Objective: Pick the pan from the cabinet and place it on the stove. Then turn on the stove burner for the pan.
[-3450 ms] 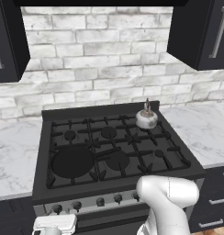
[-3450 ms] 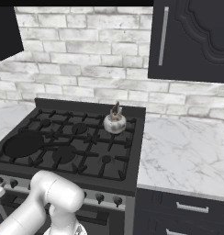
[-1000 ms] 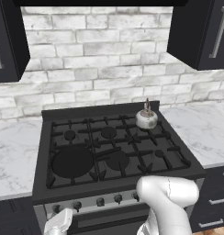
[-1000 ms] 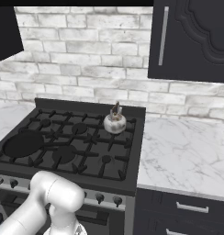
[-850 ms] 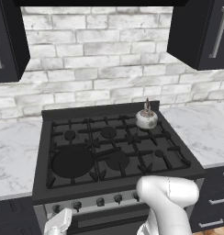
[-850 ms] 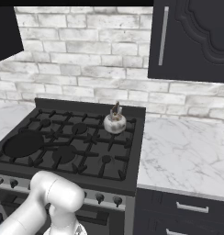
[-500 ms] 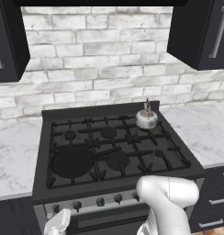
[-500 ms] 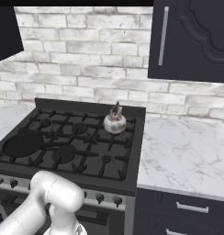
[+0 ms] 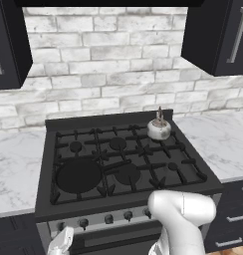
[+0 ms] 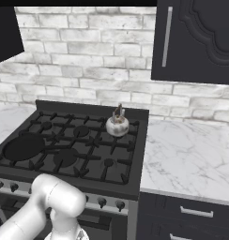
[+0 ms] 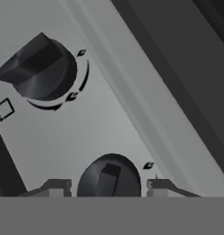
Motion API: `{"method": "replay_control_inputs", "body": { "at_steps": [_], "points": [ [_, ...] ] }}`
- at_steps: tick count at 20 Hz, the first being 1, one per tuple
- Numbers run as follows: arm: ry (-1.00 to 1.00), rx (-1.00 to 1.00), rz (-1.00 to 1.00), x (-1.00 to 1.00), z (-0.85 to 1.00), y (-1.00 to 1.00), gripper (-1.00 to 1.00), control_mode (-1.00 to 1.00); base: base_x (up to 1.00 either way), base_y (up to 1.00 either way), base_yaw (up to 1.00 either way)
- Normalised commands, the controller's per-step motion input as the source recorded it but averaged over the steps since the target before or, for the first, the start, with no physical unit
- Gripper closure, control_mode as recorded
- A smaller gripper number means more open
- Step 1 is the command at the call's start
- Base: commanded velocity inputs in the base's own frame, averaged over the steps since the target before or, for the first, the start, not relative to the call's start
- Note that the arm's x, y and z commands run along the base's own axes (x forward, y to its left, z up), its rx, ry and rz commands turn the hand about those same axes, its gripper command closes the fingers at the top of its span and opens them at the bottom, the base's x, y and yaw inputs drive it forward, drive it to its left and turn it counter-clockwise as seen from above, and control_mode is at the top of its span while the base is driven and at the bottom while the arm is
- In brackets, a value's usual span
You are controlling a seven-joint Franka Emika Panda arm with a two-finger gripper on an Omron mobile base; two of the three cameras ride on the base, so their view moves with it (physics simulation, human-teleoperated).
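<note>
The flat round black frying pan [image 9: 77, 175] sits on the front-left burner of the wide black gas stove [image 9: 124, 159], at 8 o'clock from the small silver kettle [image 9: 159, 129]. The hand [image 11: 107, 189] straddles a round dark knob [image 11: 110, 177], fingers partly spread; contact unclear.

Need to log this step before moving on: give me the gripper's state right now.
Gripper: open, holding nothing; its two fingertips stand either side of a stove knob without visibly pinching it.
</note>
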Motion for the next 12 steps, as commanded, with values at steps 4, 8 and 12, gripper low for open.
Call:
{"method": "replay_control_inputs", "body": {
  "at_steps": [4, 8, 12],
  "points": [
    [0.01, -0.19, 0.00, -0.04, 0.02, 0.29, -1.00, -1.00, 0.00, 0.00, 0.00],
    [0.01, -0.17, 0.00, -0.21, 0.00, 0.30, -1.00, -1.00, 0.00, 0.00, 0.00],
    [0.04, -0.15, 0.02, -0.29, 0.00, 0.39, -1.00, -1.00, 0.00, 0.00, 0.00]
  ]
}}
